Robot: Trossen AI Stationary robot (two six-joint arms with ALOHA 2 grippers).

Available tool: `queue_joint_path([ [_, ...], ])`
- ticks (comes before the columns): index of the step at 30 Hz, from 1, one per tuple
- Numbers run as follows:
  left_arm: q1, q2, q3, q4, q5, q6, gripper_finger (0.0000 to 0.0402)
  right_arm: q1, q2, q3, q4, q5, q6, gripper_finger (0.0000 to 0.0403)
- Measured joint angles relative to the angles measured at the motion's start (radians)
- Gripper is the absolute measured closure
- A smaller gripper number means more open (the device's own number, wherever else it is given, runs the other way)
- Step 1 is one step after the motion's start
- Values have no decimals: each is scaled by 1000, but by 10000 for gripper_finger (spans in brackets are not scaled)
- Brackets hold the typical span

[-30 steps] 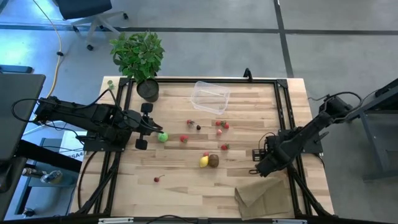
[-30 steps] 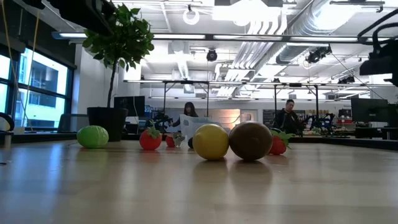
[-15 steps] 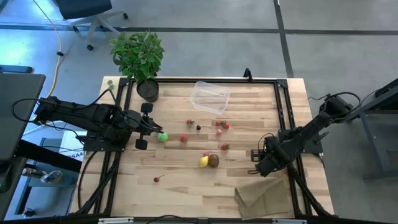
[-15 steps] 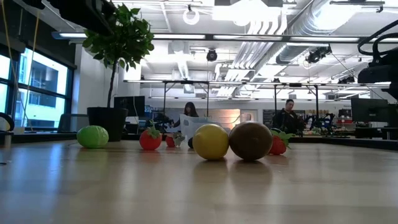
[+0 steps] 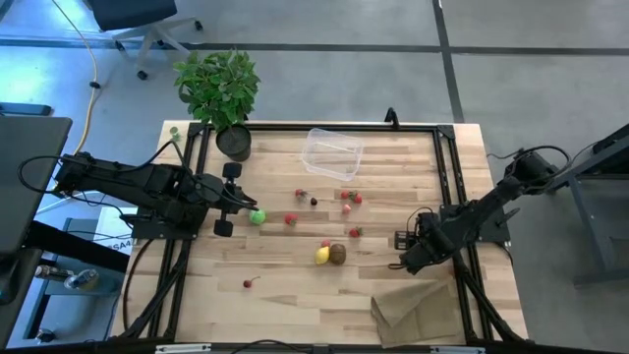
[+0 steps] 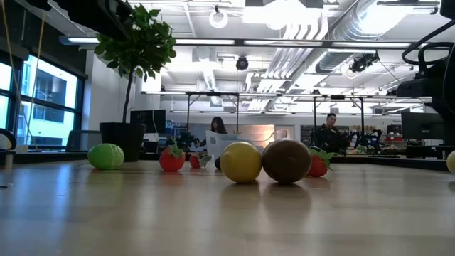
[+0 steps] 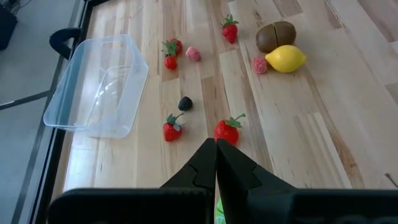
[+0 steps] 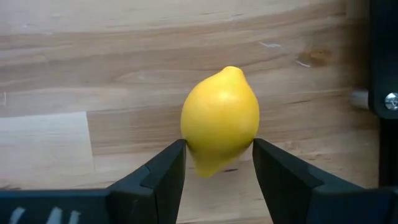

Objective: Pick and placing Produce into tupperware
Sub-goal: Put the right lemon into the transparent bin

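A yellow lemon (image 8: 219, 118) sits pinched between the two dark fingers (image 8: 155, 177) of the right gripper (image 5: 404, 253), seen close in the right wrist view with bare wooden table (image 5: 285, 295) behind it. From above, that gripper sits over the table's right side, just above the tan paper bag (image 5: 421, 317) that lies at the near right corner.

The clear tupperware (image 5: 332, 153) stands at the far edge of the table, nothing visible inside it (the left wrist view looks through its wall to the wood below). Between it and the table's middle lies the scattered produce: a second lemon (image 5: 321, 255) touching a brown kiwi (image 5: 337, 254), a green lime (image 5: 257, 216) towards the left, a dark berry (image 7: 185, 103), and several red strawberries (image 7: 171, 129) strewn across the boards, with one small red berry (image 5: 248, 283) lying apart, nearer the front.

The left gripper (image 5: 244, 202), its fingers pressed together and holding nothing, hangs over the table's left side just beside the lime. A leafy potted plant (image 5: 220, 93) stands at the far left corner. In the low view, two people (image 6: 328, 131) are visible in the workshop beyond the table.
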Motion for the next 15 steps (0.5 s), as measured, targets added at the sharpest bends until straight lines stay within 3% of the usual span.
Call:
queue_joint_path([
  [10,0,0,0,0,0,0,399,-6,0,0,2,25,38,223],
  [15,0,0,0,0,0,0,399,-24,0,0,7,35,56,202],
])
